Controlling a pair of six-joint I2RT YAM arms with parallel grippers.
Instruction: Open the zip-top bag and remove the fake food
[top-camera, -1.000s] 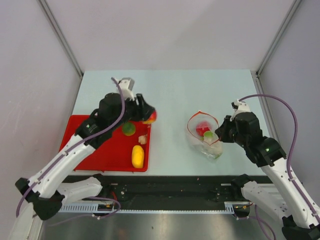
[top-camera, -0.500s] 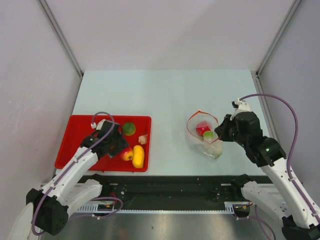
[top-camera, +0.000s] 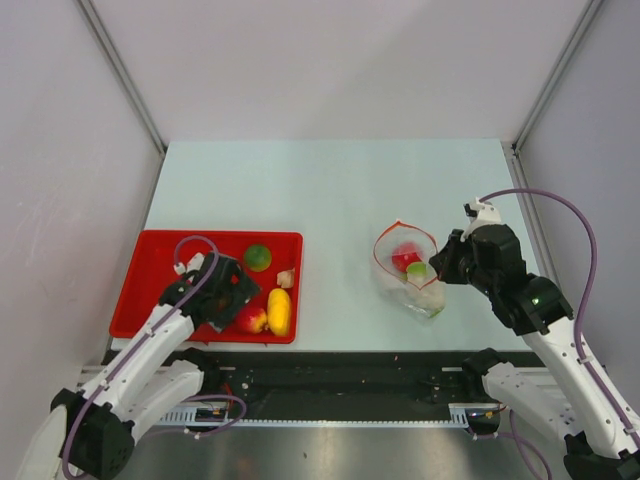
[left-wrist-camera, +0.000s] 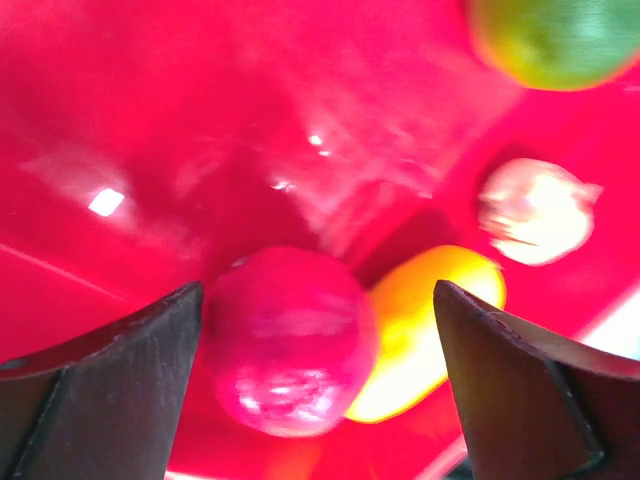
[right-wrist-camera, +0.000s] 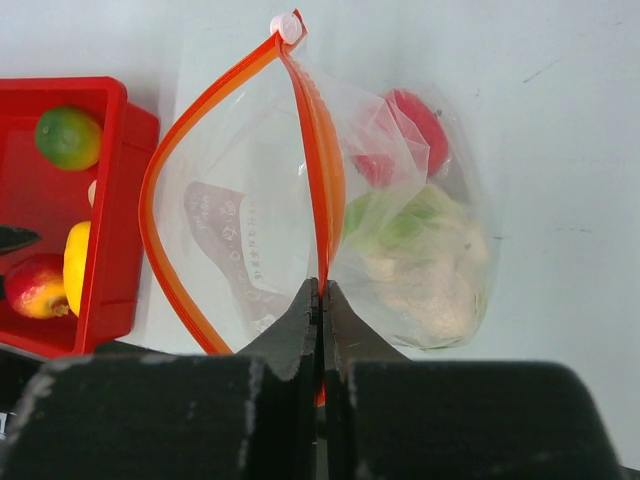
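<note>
Clear plastic zip-top bag (top-camera: 408, 272) lies toward the table's (top-camera: 330, 190) right edge, mouth gaping leftward, right claw (right-wrist-camera: 322, 292) clamped on its red rim; fake food (right-wrist-camera: 425, 270) inside lies well apart from the left claw (left-wrist-camera: 318, 300), spread open over the tray (top-camera: 150, 262).

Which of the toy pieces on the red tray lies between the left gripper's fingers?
The red plastic ball, beside the yellow oval; the green ball and the whitish lumpy piece lie farther off.
</note>
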